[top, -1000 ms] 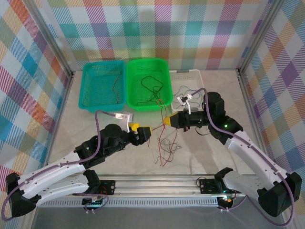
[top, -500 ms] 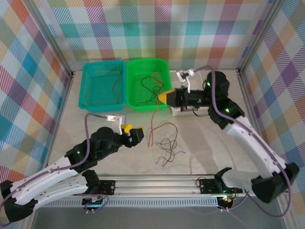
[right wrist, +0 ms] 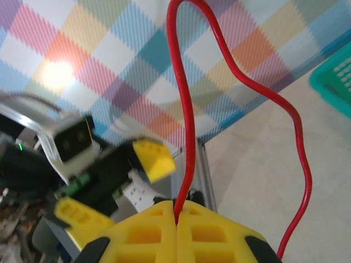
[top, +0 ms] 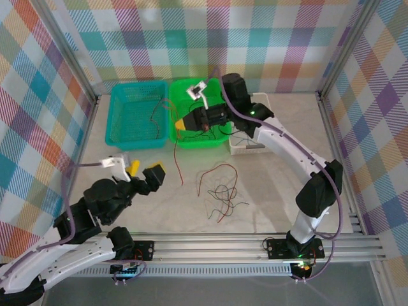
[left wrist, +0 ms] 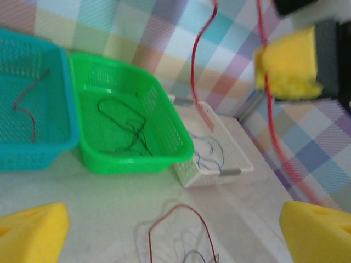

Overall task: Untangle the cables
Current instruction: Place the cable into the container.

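My right gripper [top: 183,123] hangs over the front of the green basket [top: 220,86], shut on a red cable [top: 176,159] that dangles down to the table. Seen from the right wrist, the yellow fingers [right wrist: 142,235] are pinched on that red cable [right wrist: 186,109]. The remaining tangle of red and dark cables [top: 220,192] lies mid-table. My left gripper [top: 145,171] stands open, high above the table and to the left of the hanging cable, with nothing in it. In the left wrist view its fingers [left wrist: 33,233] sit far apart, and the red cable [left wrist: 194,71] hangs ahead.
A teal basket [top: 121,137] at back left holds one reddish wire. The green basket [left wrist: 164,153] holds black wires. A white basket [top: 252,148] to its right holds blue wires [left wrist: 211,150]. Metal frame posts and checked walls enclose the table.
The right arm has swung left from the white basket to the green basket's front, pulling the red cable out of the tangle. The left arm has drawn back to the left.
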Controlling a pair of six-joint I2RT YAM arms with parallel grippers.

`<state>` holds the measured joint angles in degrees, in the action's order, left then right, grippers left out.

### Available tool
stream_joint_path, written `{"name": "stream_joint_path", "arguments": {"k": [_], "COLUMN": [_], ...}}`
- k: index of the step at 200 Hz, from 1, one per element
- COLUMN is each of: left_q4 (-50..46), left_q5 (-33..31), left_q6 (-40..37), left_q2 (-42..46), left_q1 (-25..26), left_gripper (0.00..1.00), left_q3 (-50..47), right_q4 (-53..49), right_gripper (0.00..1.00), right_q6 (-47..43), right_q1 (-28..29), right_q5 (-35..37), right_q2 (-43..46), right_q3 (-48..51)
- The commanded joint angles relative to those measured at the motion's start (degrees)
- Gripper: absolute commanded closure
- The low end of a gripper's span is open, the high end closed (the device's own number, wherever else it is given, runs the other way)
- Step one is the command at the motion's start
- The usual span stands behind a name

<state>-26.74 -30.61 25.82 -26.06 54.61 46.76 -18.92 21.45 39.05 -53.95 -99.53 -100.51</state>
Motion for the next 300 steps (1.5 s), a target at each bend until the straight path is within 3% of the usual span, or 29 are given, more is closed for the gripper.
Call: {"name": "stream_joint_path", "arguments": {"k": [1,54,89,149,225,260,274,300], "left_q4": [0.11,0.13,0.61,1.69,5.49,6.85,6.53,7.03], "left_q5": [-4.28,1.16,9.27,21.79,32.13,34.69,35.15,35.80], "left_q6": [-4.64,-3.71,-1.22,6.19,11.34,12.45,13.06,13.43], "left_q2": [-4.17,-11.72,-12.99,-14.62,-15.59,-13.87,-13.95,-14.01], "left_q1": [-1.39,-6.19,-11.18,-20.24,-21.69,-22.09,-22.18,-22.18], "left_gripper": [0.00,0.00,0.01,0.16,0.29,0.15,0.13,0.24], "left_q3": [6.26,14.10,14.00,12.48,10.53,8.87,8.74,8.17], "right_q4": [-5.43,-2.39,-1.43,-1.47,-1.16,-1.54,-1.31,-0.79], "right_gripper": [1.00,1.00,1.00,1.00,1.00,1.00,1.00,1.00], "right_q6": [-8.59,-10.44,-11.19,-12.34,-11.99,-12.31,-12.20,-11.63], "right_q1": [2.27,5.07,5.95,7.25,7.80,7.80,7.80,7.80], "right_q5": [-3.24,-8.70,-10.47,-13.68,-14.44,-14.43,-14.77,-15.53], "right_q2": [0.34,2.21,3.85,4.92,3.80,3.13,3.03,3.00], "right_q3": [-0.82,6.10,8.18,9.47,9.19,9.67,9.72,9.61]}}
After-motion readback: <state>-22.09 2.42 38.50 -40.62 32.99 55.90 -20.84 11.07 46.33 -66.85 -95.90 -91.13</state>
